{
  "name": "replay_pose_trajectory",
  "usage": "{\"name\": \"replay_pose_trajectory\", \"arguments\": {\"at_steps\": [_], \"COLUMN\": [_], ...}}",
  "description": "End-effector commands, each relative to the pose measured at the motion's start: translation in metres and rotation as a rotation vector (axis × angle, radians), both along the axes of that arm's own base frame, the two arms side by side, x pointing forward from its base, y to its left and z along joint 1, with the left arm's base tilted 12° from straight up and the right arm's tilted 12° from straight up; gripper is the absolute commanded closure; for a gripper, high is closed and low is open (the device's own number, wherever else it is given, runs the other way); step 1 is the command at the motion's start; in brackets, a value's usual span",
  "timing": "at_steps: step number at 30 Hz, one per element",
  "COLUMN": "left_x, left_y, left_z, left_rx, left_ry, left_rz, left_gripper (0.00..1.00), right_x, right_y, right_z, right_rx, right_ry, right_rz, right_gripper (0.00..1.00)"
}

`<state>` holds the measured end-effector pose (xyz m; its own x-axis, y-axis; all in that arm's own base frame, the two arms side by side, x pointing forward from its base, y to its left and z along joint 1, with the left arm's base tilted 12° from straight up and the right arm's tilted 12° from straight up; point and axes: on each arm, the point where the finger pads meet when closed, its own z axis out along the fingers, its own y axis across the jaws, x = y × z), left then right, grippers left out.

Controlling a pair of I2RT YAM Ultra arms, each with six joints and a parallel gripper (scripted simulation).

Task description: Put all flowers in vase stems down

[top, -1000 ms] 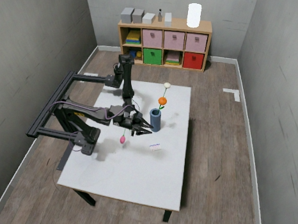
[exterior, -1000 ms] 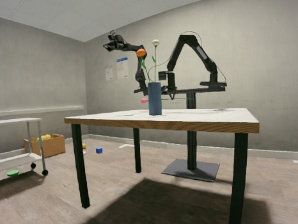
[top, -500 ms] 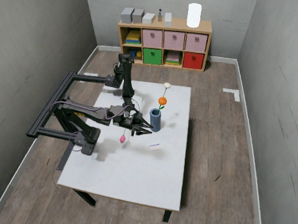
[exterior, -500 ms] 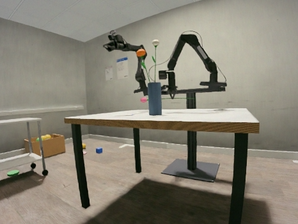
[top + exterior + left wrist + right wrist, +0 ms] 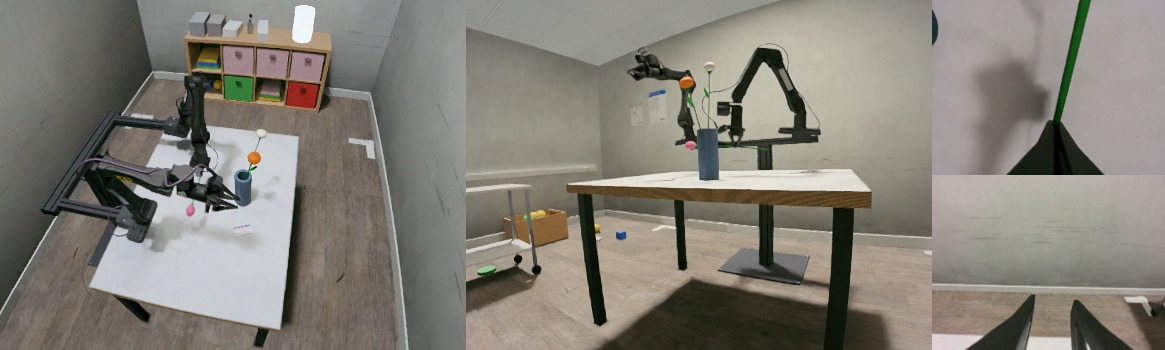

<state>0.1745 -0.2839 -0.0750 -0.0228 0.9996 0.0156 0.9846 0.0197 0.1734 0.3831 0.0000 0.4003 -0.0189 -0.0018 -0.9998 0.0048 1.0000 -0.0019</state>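
Observation:
The blue vase (image 5: 243,192) (image 5: 708,156) stands upright on the table. The orange flower (image 5: 254,158) (image 5: 686,82) and the white flower (image 5: 261,133) (image 5: 709,67) stand in it, blooms up, the orange one leaning outward. My left gripper (image 5: 200,173) (image 5: 736,143) (image 5: 1053,126) is shut on the green stem (image 5: 1069,70) of the pink flower (image 5: 190,210) (image 5: 690,145). That flower is held roughly level above the table, behind the vase in the exterior view. My right gripper (image 5: 238,202) (image 5: 632,75) (image 5: 1053,303) is partly open and empty, high above the table.
A small printed label (image 5: 243,230) lies on the white table (image 5: 200,280) (image 5: 776,180) near the vase. A dark curved edge shows at the left of the left wrist view. The shelf unit (image 5: 324,65) stands beyond the table's far end.

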Motion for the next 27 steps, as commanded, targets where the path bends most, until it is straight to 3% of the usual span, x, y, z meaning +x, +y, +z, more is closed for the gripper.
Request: {"name": "replay_pose_trajectory", "arguments": {"at_steps": [1,18,27], "left_x": [-0.001,-0.017,-0.026], "left_y": [-0.010,-0.013,-0.020], "left_z": [0.013,0.085,0.138], "left_rx": [-0.060,-0.266,-0.450], "left_ry": [0.002,0.008,0.000], "left_rz": [-0.018,-0.055,-0.084], "left_gripper": [1.00,1.00,1.00], "right_x": [0.000,0.000,0.000], "right_y": [-0.001,-0.001,-0.001], "right_z": [0.007,0.007,0.007], "right_rx": [0.006,0.006,0.006], "right_ry": [-0.020,-0.020,-0.020], "right_rz": [0.005,0.005,0.005], "right_gripper": [0.70,0.70,0.70]}}
